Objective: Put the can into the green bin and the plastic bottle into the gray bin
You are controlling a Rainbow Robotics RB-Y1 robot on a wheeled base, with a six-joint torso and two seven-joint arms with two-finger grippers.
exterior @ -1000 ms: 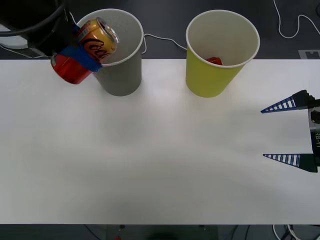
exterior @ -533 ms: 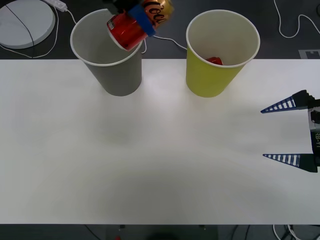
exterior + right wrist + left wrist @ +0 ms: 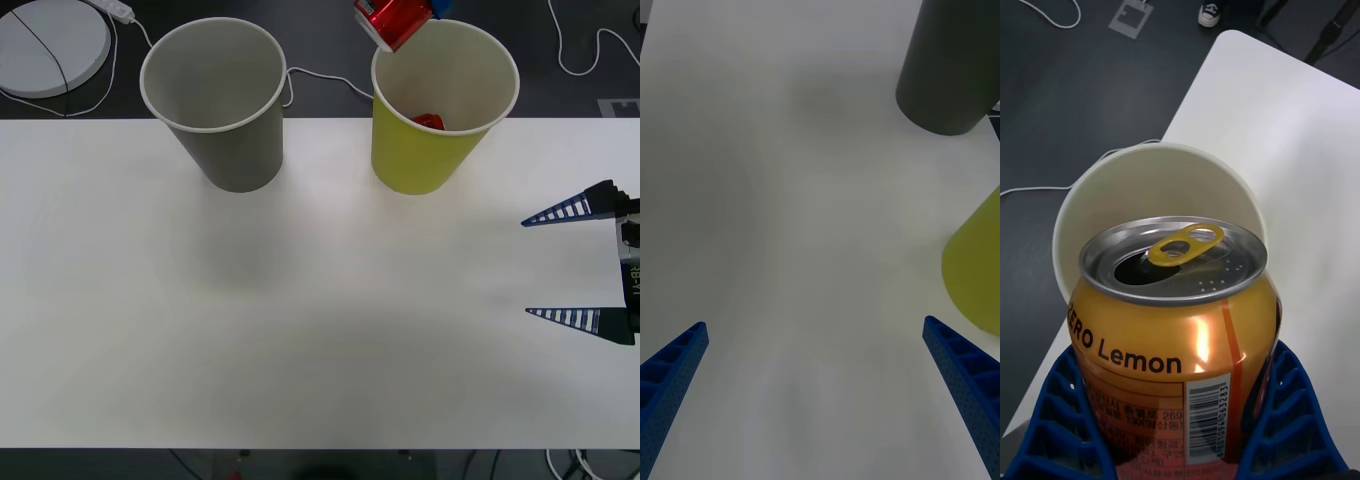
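- The can is gripped by the left hand, its blue ribbed fingers pressed against both sides of the orange-yellow body.
- In the front view, the can hangs tilted above the far left part of the rim of the green bin, red bottom end facing the camera.
- From the left wrist view, the can's top with its gold pull-tab sits over the pale open mouth of the green bin.
- A small red object lies inside the green bin.
- The gray bin stands upright on the desk, to the left of the green bin and apart from it.
- The right hand rests low over the desk, well to the right of the green bin, fingers spread wide with nothing between them.
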